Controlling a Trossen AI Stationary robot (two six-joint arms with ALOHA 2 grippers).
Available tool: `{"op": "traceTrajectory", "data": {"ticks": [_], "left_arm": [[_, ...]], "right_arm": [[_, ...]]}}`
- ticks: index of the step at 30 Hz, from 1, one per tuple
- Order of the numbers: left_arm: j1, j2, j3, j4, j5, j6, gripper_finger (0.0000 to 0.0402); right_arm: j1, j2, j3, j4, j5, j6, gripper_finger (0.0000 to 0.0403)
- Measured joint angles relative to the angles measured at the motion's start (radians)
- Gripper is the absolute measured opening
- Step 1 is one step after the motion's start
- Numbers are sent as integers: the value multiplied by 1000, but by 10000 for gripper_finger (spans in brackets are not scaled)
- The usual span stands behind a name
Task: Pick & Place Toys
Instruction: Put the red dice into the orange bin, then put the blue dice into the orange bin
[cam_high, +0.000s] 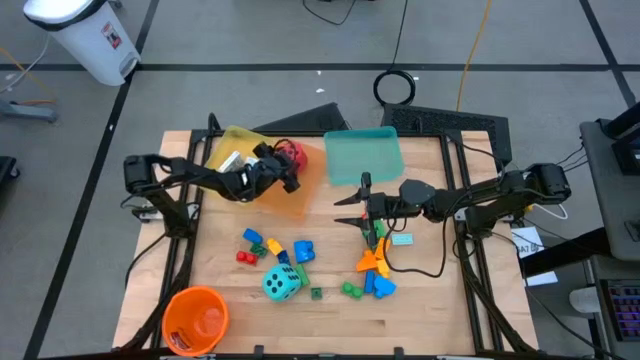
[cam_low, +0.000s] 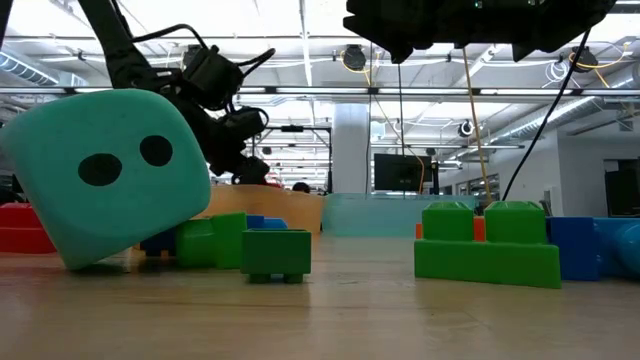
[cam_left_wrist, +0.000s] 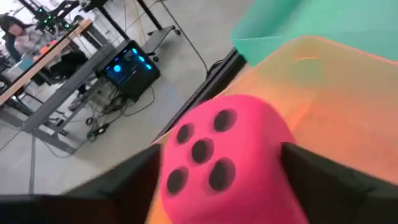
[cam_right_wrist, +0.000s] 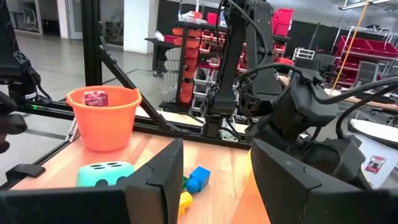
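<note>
My left gripper (cam_high: 283, 166) is opening around the red die (cam_high: 292, 153), above the translucent orange tray (cam_high: 290, 198); the die also shows in the left wrist view (cam_left_wrist: 224, 165). My right gripper (cam_high: 341, 211) is open and empty, its fingers pointing toward the table's left, just near of the teal tray (cam_high: 365, 155). The cyan die (cam_high: 282, 283) rests on the table, tilted onto a brick in the low view (cam_low: 105, 175). Small bricks lie in two groups: blue, red and green ones (cam_high: 275, 247), and orange, blue and green ones (cam_high: 374, 272). My left gripper is letting go of the red die between its two fingers (cam_left_wrist: 323, 180), one beside each of two opposite faces (cam_left_wrist: 273, 155). The fingers reach in from the table's left, slanting down. The die is on the orange tray, a dotted face toward the wrist camera.
A yellow tray (cam_high: 232, 148) lies left of the orange tray, under my left arm. The orange bucket (cam_high: 195, 318) stands at the near left corner. A white card (cam_high: 403, 239) lies under my right arm. Bare wood shows along the near right edge.
</note>
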Motion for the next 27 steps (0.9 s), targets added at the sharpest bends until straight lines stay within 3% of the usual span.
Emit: {"op": "traceTrajectory", "data": {"ticks": [3,10,16,20,22,27], "left_arm": [[-22,-17,0,3,0,0,383],[-107,-179,0,-69,-33,18,311],[-302,-431,0,-242,-22,-82,286],[-449,-579,0,-389,37,-273,290],[-505,-627,7,-481,125,-375,304],[-681,-615,132,-675,309,-473,347]], "right_arm": [[0,0,0,-2,0,0,155],[0,0,0,-3,0,0,155],[6,0,0,-3,-1,48,155],[16,0,0,-3,-4,53,155],[21,0,0,-3,-4,52,155],[23,0,0,-2,-5,51,155]]}}
